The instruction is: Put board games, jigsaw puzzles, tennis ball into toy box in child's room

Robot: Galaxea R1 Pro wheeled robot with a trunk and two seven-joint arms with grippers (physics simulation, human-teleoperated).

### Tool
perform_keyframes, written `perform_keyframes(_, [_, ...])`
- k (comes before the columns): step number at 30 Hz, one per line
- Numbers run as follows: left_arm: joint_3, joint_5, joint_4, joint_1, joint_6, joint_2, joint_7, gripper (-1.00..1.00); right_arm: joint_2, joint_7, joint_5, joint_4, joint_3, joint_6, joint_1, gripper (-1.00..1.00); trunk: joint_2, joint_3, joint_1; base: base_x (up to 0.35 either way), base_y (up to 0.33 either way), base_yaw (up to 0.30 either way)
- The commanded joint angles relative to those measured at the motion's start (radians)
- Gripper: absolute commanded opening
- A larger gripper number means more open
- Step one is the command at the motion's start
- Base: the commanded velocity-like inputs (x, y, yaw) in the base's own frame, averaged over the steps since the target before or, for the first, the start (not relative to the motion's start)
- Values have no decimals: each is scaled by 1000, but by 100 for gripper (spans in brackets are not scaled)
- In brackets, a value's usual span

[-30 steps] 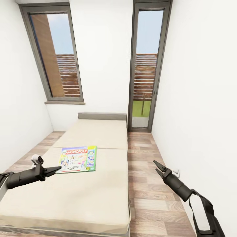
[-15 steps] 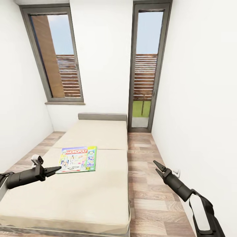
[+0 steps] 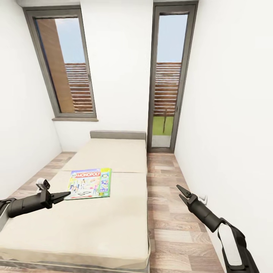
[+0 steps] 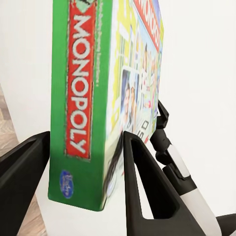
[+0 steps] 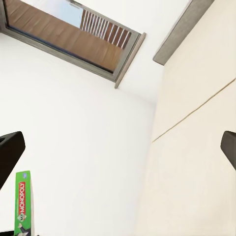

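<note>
The left wrist view shows what the head view hides: the green "Monopoly" edge of the board game (image 4: 81, 103) sits between the two dark fingers (image 4: 147, 187) of the left gripper (image 3: 65, 195), clamped on it. In the head view the game is held up in front of the beige bed (image 3: 113, 223), centre-left of frame. The right gripper (image 3: 181, 192), lower right over the wood floor (image 3: 170, 227), has its fingers spread with nothing between them

A Monopoly board game (image 3: 90, 183) is held in the air by the left gripper, printed cover facing up. It is off the bed, between the gripper's fingers, its green edge (image 4: 78, 98) showing.
</note>
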Motion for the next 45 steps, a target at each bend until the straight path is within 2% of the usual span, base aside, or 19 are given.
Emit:
perform_keyframes(1, [-1, 1, 0, -1, 10, 0, -2, -100, 1, 2, -2, 0, -3, 7, -1, 100, 6, 1, -4, 0, 0, 0])
perform_keyframes(21, [1, 1, 0, -1, 10, 0, -2, -100, 3, 1, -3, -2, -6, 4, -1, 100, 146, 64, -80, 0, 0, 0])
perform_keyframes(27, [1, 1, 0, -1, 10, 0, -2, -100, 3, 2, -3, -2, -5, 4, -1, 100, 188, 86, -103, 0, 0, 145])
perform_keyframes(45, [0, 1, 0, -1, 10, 0, -2, -100, 2, 2, -2, -1, -4, 4, -1, 100, 188, 100, -103, 0, 0, 242])
